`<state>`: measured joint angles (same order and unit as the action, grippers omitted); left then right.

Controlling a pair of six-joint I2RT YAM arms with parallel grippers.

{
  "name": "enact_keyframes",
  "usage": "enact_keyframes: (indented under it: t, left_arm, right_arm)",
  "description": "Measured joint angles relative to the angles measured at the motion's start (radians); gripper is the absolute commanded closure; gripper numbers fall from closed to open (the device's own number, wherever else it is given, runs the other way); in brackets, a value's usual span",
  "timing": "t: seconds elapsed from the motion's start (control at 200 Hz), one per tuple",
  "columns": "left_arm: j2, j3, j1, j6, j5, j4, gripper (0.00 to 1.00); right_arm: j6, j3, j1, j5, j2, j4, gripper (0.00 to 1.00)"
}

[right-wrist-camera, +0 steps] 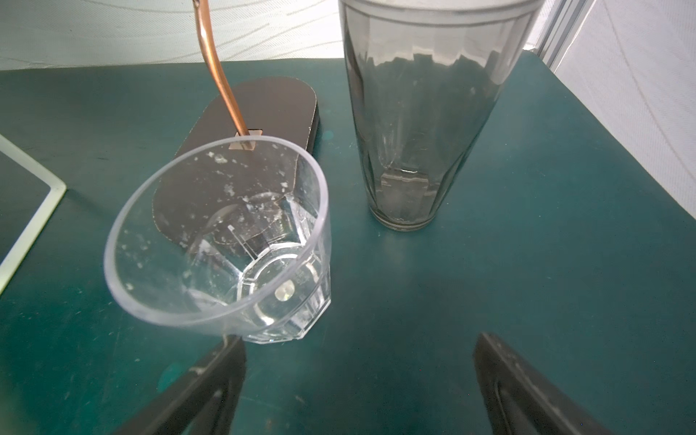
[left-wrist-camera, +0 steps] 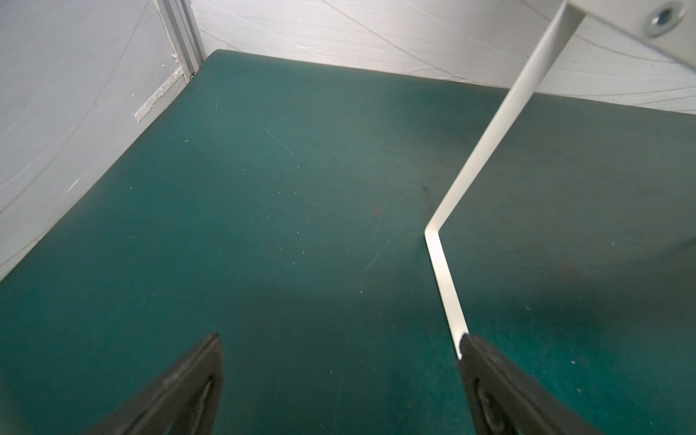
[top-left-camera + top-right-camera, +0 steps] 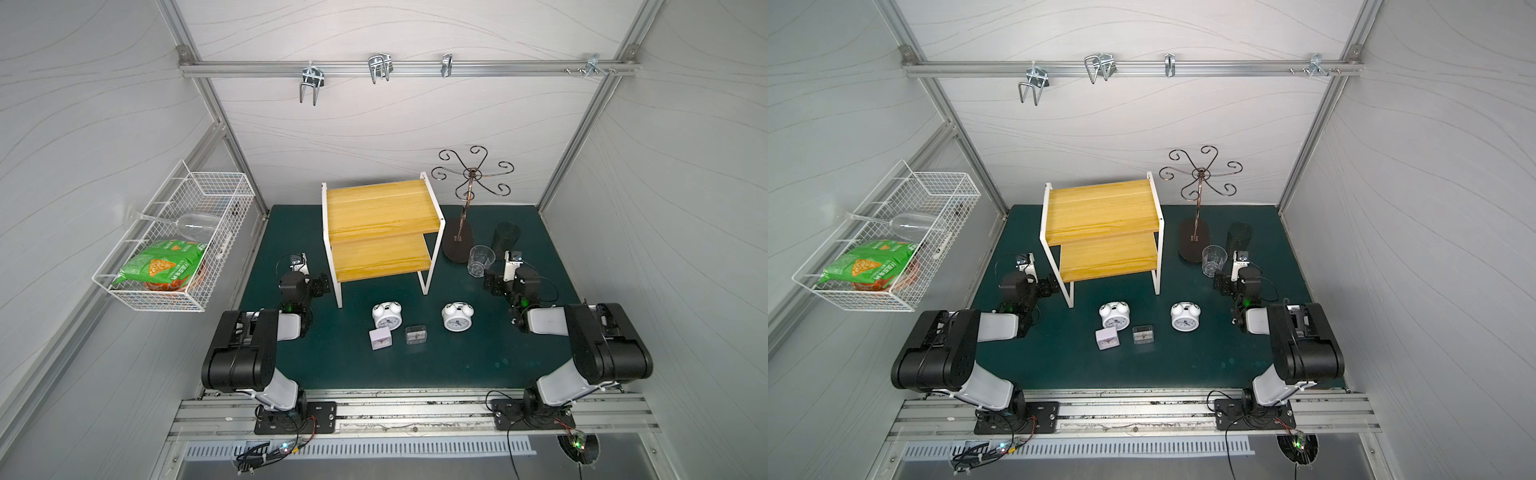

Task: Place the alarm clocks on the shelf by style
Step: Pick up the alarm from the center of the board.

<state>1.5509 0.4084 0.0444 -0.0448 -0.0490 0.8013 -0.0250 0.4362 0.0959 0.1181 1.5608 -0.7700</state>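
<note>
Clocks: all four stand on the bench [image 3: 457, 365] in front of the shelf [image 3: 382, 220]; none is placed yet.
Cluster: one bell clock [image 3: 386, 316] stands just behind the square clock [image 3: 380, 338] and the clear clock [image 3: 416, 335]. The other bell clock [image 3: 457, 318] stands apart.
Shelf: both boards are bare.
Left fingers [image 2: 188, 384]: spread open and empty, with one tip just beside the shelf's foot rail [image 2: 444, 286].
Right fingers [image 1: 203, 388]: spread wide and empty. A tumbler [image 1: 226, 241] sits right at one tip; whether they touch I cannot tell. A tall glass [image 1: 425, 113] and a stand [image 1: 263, 109] are beyond it.
Risk, right arm: swinging toward the clocks could clip the tumbler and tip it.
Risk, left arm: a tip could catch the rail and drag the shelf.
Risk, cluster: fingers descending on one clock may topple a neighbour.
Risk, grip: the round bell clocks may slip or twist between flat fingers.
Risk, sorting: putting a bell clock and a square one on the same board would fail the task.
</note>
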Motion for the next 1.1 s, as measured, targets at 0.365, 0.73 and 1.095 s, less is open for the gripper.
enact_keyframes:
  t: [0.365,0.73,1.095]
  left_arm:
    - [0.0,0.0,-0.021,0.015,-0.018,0.0,0.0]
    - [-0.129,-0.001,-0.025,0.048,0.024,-0.092,0.01]
    - [-0.388,0.055,-0.013,0.096,0.171,-0.478,0.01]
  right_arm:
    - [0.0,0.0,0.001,0.006,0.0,0.0,0.01]
    - [-0.037,0.126,0.035,0.002,-0.243,0.367,0.01]
    - [-0.162,0.315,0.224,0.032,-0.574,0.937,0.01]
